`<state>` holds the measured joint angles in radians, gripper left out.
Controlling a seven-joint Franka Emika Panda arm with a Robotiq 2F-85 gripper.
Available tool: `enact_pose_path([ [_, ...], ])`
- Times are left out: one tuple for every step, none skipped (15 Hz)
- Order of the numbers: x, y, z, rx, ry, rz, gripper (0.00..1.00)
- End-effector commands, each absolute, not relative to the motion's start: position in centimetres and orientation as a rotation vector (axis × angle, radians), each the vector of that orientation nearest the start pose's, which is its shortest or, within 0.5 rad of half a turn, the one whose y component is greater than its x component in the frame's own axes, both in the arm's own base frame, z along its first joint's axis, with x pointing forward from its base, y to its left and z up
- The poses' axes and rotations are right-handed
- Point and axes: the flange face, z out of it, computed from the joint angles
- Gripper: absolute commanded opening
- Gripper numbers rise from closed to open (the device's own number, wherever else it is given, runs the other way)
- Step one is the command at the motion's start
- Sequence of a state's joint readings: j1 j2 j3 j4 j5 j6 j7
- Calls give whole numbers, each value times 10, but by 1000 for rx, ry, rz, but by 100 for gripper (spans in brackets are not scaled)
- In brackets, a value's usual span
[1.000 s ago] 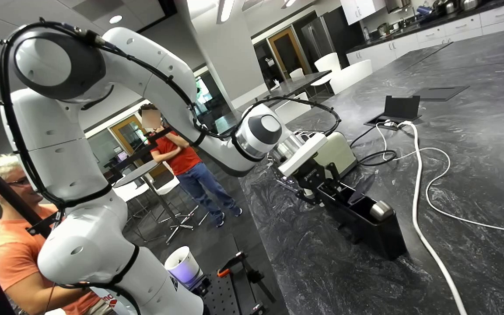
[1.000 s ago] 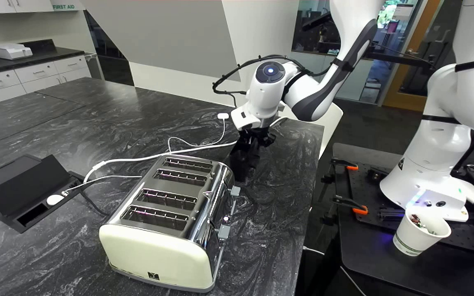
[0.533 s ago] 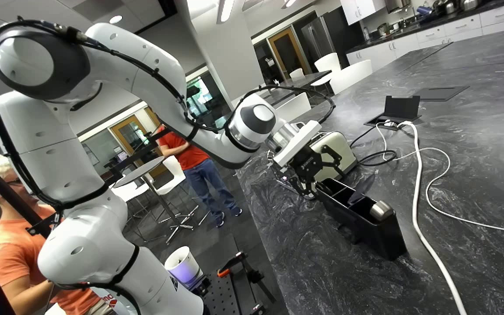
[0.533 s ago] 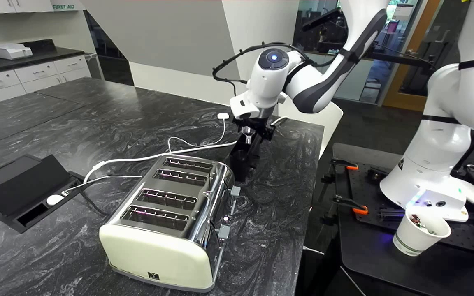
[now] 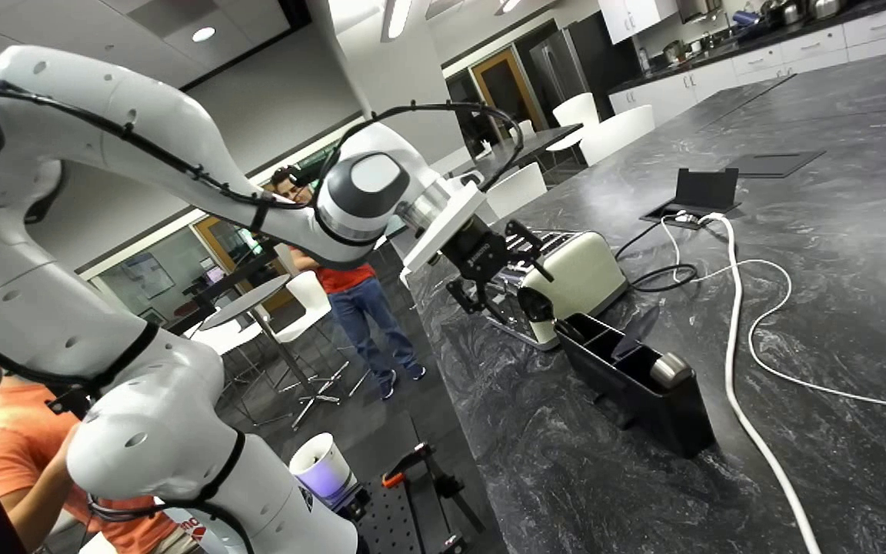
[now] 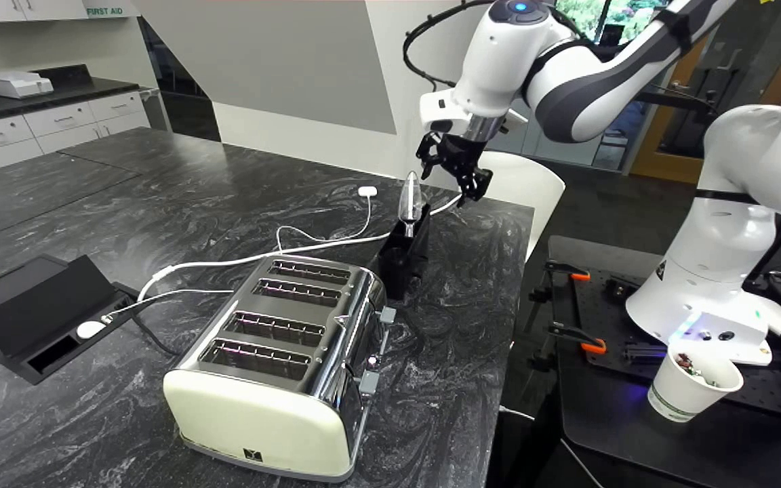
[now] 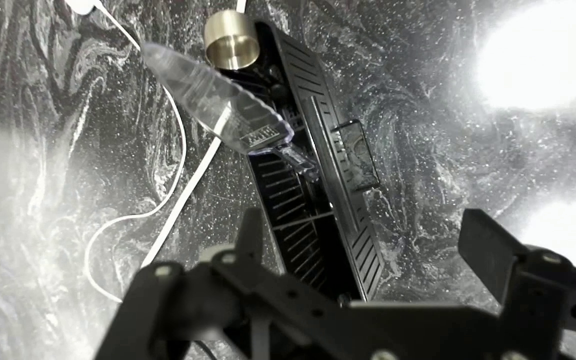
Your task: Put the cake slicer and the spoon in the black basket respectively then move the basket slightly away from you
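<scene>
The black basket (image 5: 647,412) is on the dark table, seen in both exterior views. A clear cake slicer (image 6: 411,198) stands blade up in a middle compartment, tilted over the side in the wrist view. Out of the compartment near the toaster leans a dark rounded head, apparently the spoon (image 5: 535,305), with its handle going inside. My gripper (image 7: 363,230) is open and holds nothing. In an exterior view the gripper (image 6: 443,190) hangs above and apart from the basket. Part of the basket's end is hidden behind the gripper in the wrist view.
A metal cylinder (image 7: 232,42) fills the basket's other end. Close to the spoon end stands a cream toaster (image 6: 262,413). White cables (image 5: 735,346) run along the basket's side to a flip-up socket box (image 5: 704,192). The table edge (image 6: 519,285) lies on the robot's side.
My gripper has opened, risen from the basket's end compartment and pulled back toward the robot's base. The spoon and slicer now show clear of the fingers. The basket has stayed put.
</scene>
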<state>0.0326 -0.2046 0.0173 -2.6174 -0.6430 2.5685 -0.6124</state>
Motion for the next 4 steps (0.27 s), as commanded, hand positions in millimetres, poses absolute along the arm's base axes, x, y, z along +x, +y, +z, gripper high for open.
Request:
enact_pose_path([
  [384,28,374,-3011,-1897,-126,100],
  [377,28,381,-3017,-1883,-138,100],
  [370,27,388,-3032,-1866,-149,100],
  [364,26,394,-3043,-1848,-165,100],
])
